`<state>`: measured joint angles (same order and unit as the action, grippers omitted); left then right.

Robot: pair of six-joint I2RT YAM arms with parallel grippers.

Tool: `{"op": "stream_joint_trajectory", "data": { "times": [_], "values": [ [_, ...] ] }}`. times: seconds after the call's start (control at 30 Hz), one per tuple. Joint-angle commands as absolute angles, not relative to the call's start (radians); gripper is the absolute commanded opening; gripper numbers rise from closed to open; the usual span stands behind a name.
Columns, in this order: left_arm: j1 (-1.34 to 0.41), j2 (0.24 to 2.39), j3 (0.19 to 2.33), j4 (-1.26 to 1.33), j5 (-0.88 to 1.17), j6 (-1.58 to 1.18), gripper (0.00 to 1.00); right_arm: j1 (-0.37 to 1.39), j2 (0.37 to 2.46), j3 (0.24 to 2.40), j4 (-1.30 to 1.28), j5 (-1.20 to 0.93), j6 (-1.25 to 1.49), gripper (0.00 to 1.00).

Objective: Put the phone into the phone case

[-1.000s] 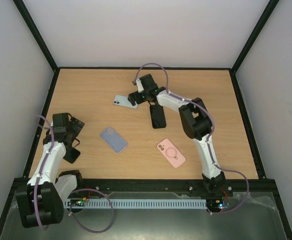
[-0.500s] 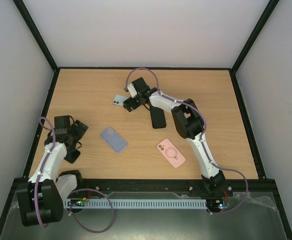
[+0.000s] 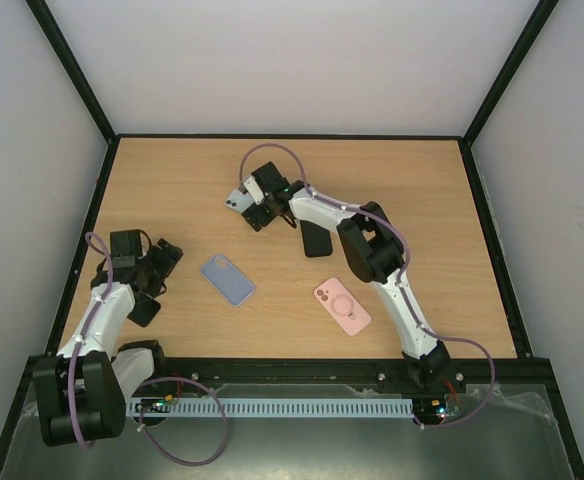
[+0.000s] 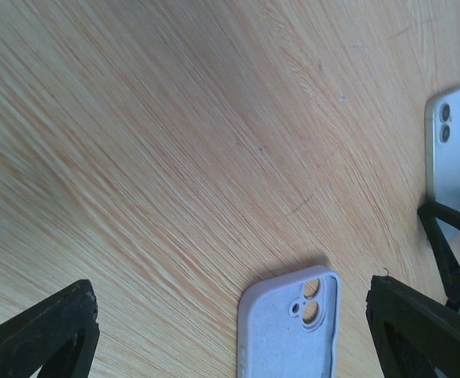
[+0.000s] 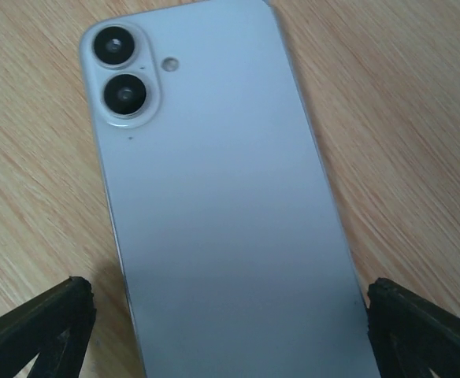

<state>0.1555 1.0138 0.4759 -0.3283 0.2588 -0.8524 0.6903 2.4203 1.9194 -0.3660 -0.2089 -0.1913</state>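
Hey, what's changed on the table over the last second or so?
The right claw swung left and now hangs open over the pale blue phone, straddling it without gripping. The phone, the lavender case, the pink case and the black item have not moved. The left arm moved a little to the right.

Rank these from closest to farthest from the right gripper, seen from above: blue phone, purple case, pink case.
1. Blue phone, at the right gripper, far side.
2. Purple case, left of centre.
3. Pink case, near right.
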Motion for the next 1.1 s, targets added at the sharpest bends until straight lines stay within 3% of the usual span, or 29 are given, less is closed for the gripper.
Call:
{"op": "stream_joint_trajectory", "data": {
  "times": [0.0,0.63,0.93,1.07],
  "values": [
    [0.142,1.011,0.464,-0.307,0.323,-0.829,0.92,0.715,2.417,1.888,-0.445,-0.125,-0.227,0.91],
    [0.031,0.998,0.485,-0.295,0.344,-0.851,0.89,0.714,2.342,1.771,-0.504,-0.141,-0.171,0.83],
    [0.028,0.995,0.483,-0.29,0.359,-0.845,0.89,0.698,2.39,1.884,-0.443,-0.08,-0.124,1.0],
    [0.026,0.994,0.48,-0.292,0.356,-0.847,0.89,0.686,2.444,1.934,-0.437,-0.111,-0.135,0.98]
  ]
}}
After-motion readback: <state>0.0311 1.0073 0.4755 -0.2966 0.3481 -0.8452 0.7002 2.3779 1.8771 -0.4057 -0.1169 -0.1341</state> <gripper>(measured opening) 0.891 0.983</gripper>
